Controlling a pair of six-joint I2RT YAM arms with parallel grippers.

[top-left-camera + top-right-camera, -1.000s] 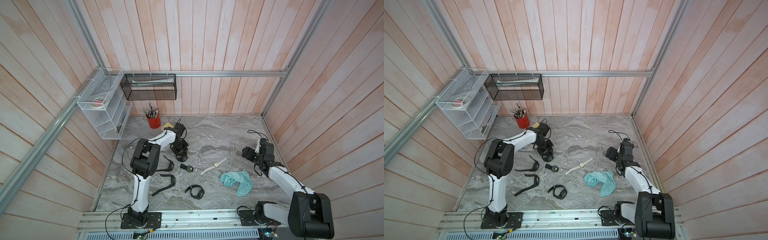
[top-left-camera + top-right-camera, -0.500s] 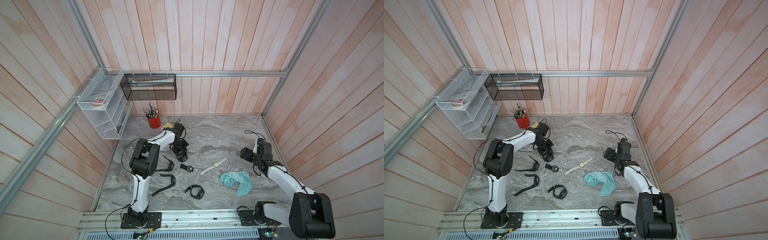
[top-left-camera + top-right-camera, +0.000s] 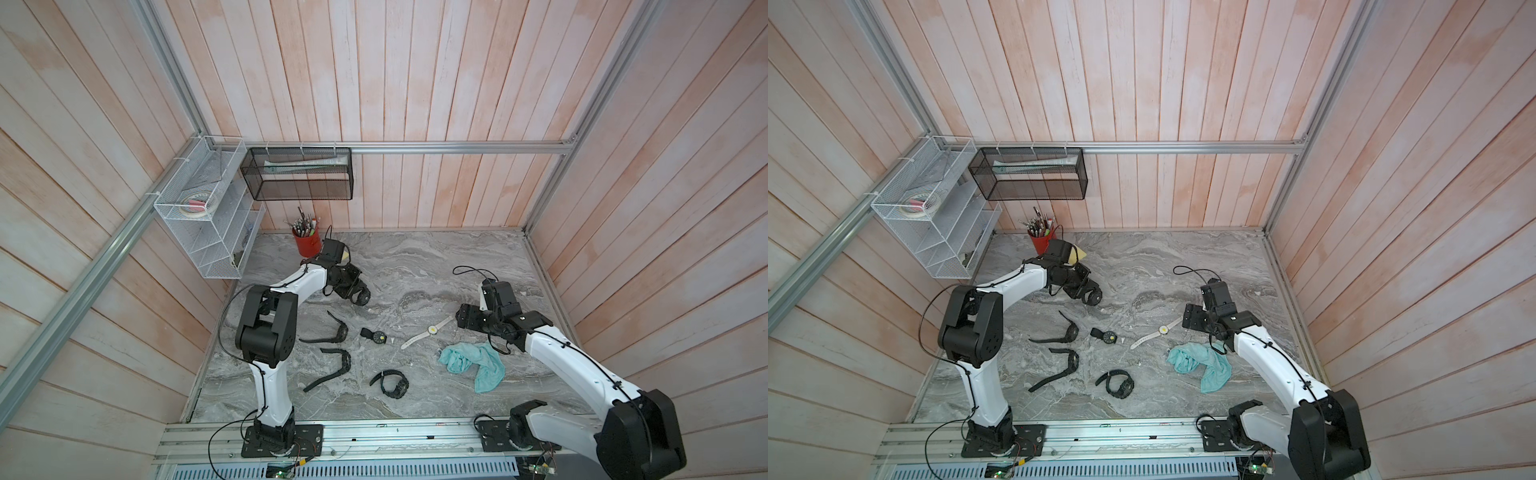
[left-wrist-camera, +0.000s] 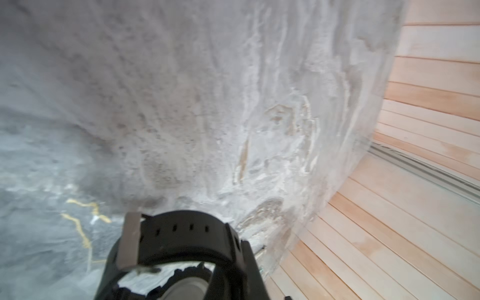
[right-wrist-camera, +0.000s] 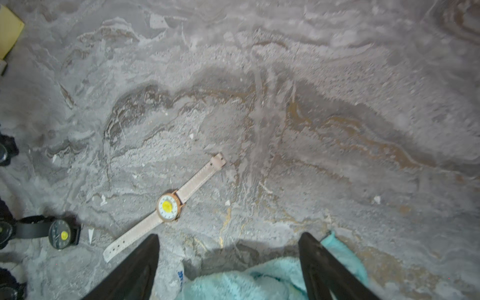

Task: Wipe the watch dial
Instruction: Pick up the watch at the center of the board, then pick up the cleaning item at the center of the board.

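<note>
My left gripper [image 3: 356,292] is shut on a black watch [image 3: 362,297], held just above the marble at the back left. In the left wrist view its looped strap [image 4: 181,233] fills the space by a dark finger [image 4: 253,270], and the dial does not show. A teal cloth [image 3: 473,365] lies crumpled at the front right. My right gripper [image 3: 463,320] hangs open over the cloth's far edge [image 5: 246,283], its jaws [image 5: 230,236] wide apart and empty. A white-strapped watch [image 5: 168,206] with a yellow dial lies flat just left of it.
A small black watch with a yellow-centred face [image 3: 376,336] and three more black watches [image 3: 334,332] [image 3: 336,365] [image 3: 392,382] lie mid-table. A red pen cup [image 3: 306,245], a yellow pad [image 3: 1077,255], a white wire shelf [image 3: 203,232] and a black mesh basket [image 3: 299,178] stand at the back left.
My left gripper has closed on the black watch. My right arm has swung left and forward, over the cloth's edge and nearer the white watch, its jaws a little narrower.
</note>
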